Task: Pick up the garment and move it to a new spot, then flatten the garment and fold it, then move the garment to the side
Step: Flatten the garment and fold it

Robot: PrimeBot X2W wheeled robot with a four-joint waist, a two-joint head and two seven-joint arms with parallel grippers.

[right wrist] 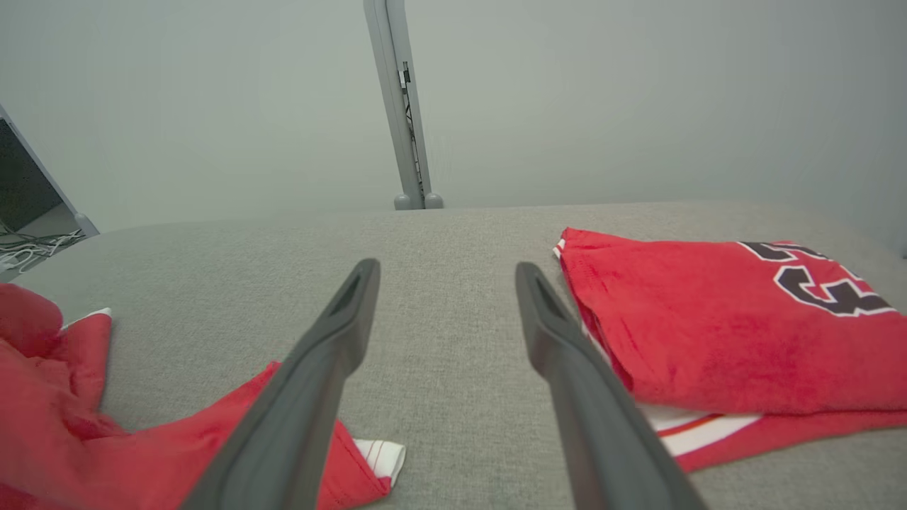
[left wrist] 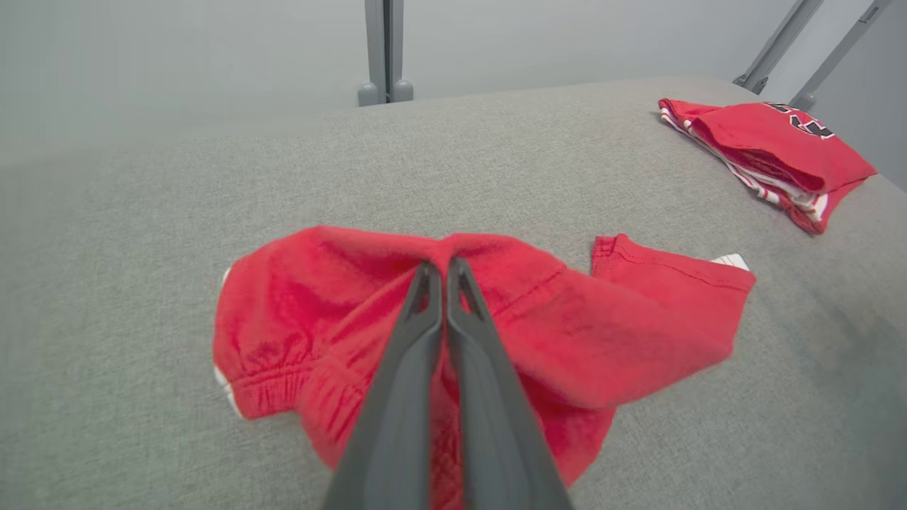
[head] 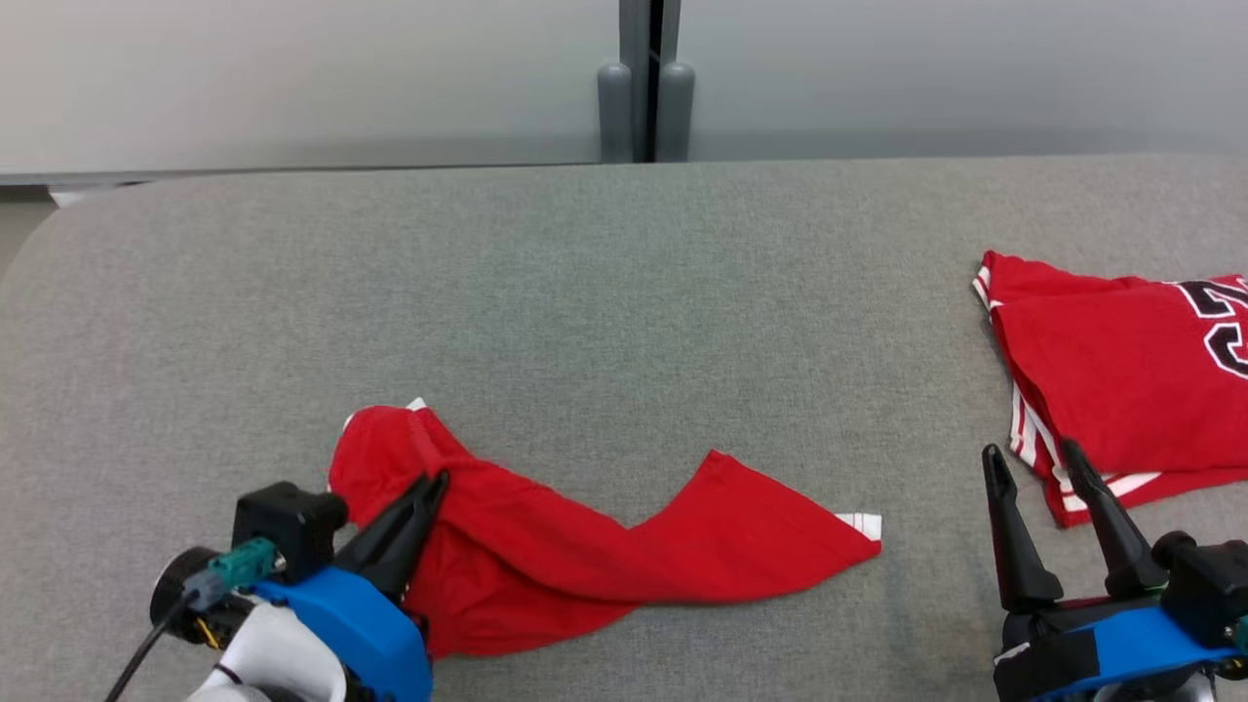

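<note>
Head view, garment: I saw the red garment [head: 585, 546] lying crumpled across the near left of the grey surface [head: 585, 292], one white-trimmed corner trailing toward the middle.
Head view, left gripper: my left gripper [head: 436, 480] was at the garment's left bunch, fingers together and tips in the cloth.
Head view, right gripper: my right gripper [head: 1032, 453] stood spread and empty at the near right, just beside a folded jersey [head: 1121, 390].
Left wrist view, grip: the left gripper [left wrist: 443, 266] was clenched on a raised fold, and the garment [left wrist: 319, 297] drew up into a peak at its tips.
Right wrist view, jaws: the right gripper [right wrist: 446, 269] was released, bare surface between its fingers, the garment [right wrist: 57, 397] low at the left and the folded jersey [right wrist: 708, 326] at the right.
Progress: I judged only the first pinch made; most of the cloth lay on the surface.
Left to do: lifting, relocating, flattening, folding, setting aside.
</note>
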